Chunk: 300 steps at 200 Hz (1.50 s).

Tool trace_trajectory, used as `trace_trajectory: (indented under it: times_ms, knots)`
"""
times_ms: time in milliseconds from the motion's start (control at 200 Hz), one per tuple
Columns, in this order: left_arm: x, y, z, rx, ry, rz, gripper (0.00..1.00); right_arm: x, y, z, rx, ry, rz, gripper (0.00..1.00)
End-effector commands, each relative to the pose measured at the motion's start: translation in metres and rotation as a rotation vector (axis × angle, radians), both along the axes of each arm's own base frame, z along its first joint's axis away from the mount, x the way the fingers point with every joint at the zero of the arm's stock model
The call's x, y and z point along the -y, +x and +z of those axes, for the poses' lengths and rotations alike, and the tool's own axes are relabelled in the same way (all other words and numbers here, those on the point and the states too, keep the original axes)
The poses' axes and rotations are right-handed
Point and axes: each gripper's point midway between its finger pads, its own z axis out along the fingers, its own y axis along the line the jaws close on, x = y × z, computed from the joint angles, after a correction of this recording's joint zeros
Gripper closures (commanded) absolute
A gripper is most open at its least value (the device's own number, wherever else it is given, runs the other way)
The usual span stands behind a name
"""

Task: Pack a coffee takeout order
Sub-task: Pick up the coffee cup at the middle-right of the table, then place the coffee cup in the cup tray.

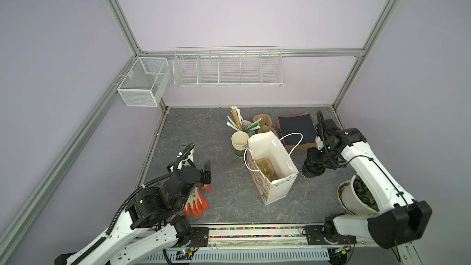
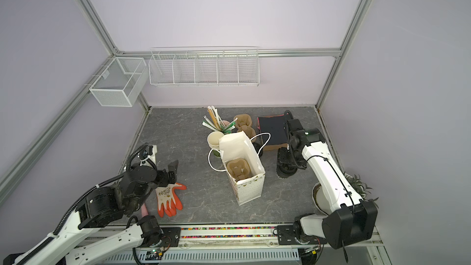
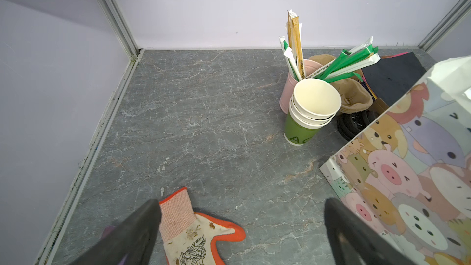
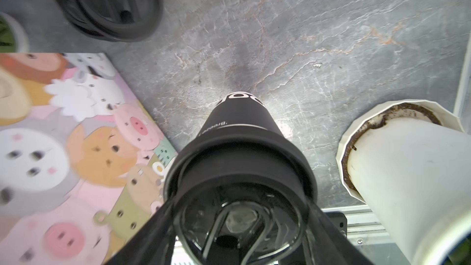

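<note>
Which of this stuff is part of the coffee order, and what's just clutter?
Order:
black cup
carrier, in the bag
paper bag

Clutter:
stacked cups
straws
glove
plant pot
spare carriers

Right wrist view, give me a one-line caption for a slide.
Right tool straddles the lidded black paper cup, with a cartoon-animal bag on one side and a white plant pot on the other.
</note>
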Motion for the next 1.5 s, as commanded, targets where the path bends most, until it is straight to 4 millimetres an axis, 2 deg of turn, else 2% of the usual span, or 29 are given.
trace_trajectory:
  times_ms: [0, 240, 430, 600, 885, 1045, 1184, 1494]
  knots:
    - [-0.005, 0.000, -0.004, -0.006, 0.026, 0.016, 0.00, 0.005, -0.018, 0.028, 0.031, -0.005, 0.007, 0.28]
    - [-0.004, 0.000, -0.004, -0.010, 0.028, 0.014, 0.00, 0.005, -0.031, 0.088, 0.168, 0.028, 0.034, 0.28]
    - [-0.005, 0.000, -0.004, -0.010, 0.029, 0.016, 0.00, -0.006, -0.037, 0.138, 0.294, 0.110, 0.071, 0.27]
    - [-0.005, 0.001, -0.005, -0.012, 0.032, 0.018, 0.00, -0.024, -0.038, 0.166, 0.348, 0.185, 0.129, 0.27]
    - [-0.005, 0.001, -0.005, -0.011, 0.033, 0.021, 0.00, -0.054, -0.037, 0.215, 0.445, 0.206, 0.250, 0.27]
    - [-0.006, 0.001, -0.005, -0.010, 0.034, 0.022, 0.00, -0.073, -0.037, 0.230, 0.479, 0.204, 0.322, 0.28]
    - [-0.006, 0.001, -0.005, -0.011, 0.034, 0.023, 0.00, -0.074, -0.039, 0.251, 0.575, 0.202, 0.313, 0.29]
    - [-0.006, 0.002, -0.005, -0.011, 0.035, 0.025, 0.00, -0.105, -0.041, 0.261, 0.615, 0.268, 0.394, 0.29]
